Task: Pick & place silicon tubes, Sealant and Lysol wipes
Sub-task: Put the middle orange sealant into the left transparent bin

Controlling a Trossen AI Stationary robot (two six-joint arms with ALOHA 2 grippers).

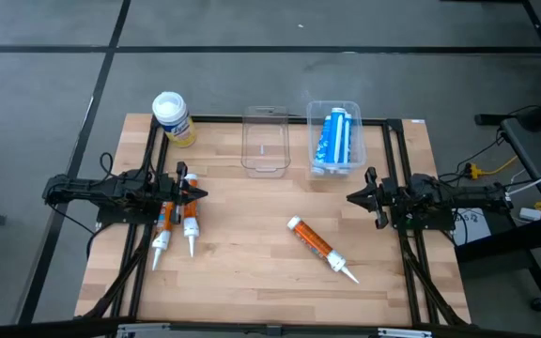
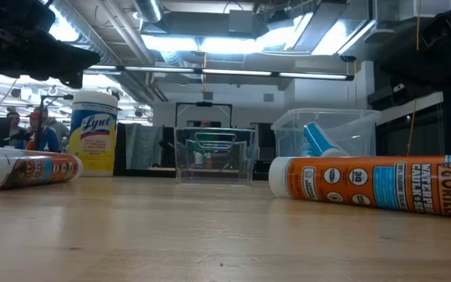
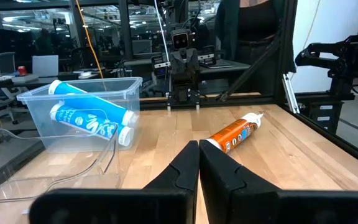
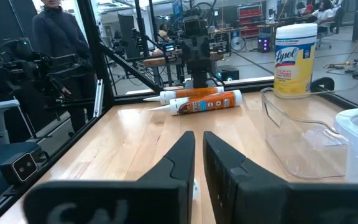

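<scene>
Nothing was gripped at this moment; both arms were parked at the bench (image 1: 252,272) edges, so I'd judge a pick had not begun.

Nearest: one orange sealant tube (image 1: 321,249) lay loose on the bench, right of centre, nozzle toward the near right.

Mid-depth, left: left gripper (image 1: 198,194), fingers together and empty per its wrist view, hovered over the far ends of two more orange tubes (image 1: 177,223) lying side by side, nozzles toward the near edge. Mid-depth, right: right gripper (image 1: 353,198), fingers nearly together with only a thin gap, empty, pointed in toward centre.

Far row: Lysol wipes (image 1: 172,117) stood upright at the far left corner, outside the bins. Empty clear bin (image 1: 265,141) sat far centre. Right of it, a second clear bin (image 1: 313,115) already held blue-and-white silicone tubes (image 1: 334,137).

Next move likely calls for the left gripper to spread its fingers, drop onto one tube of the pair, and avoid nudging its neighbour.
</scene>
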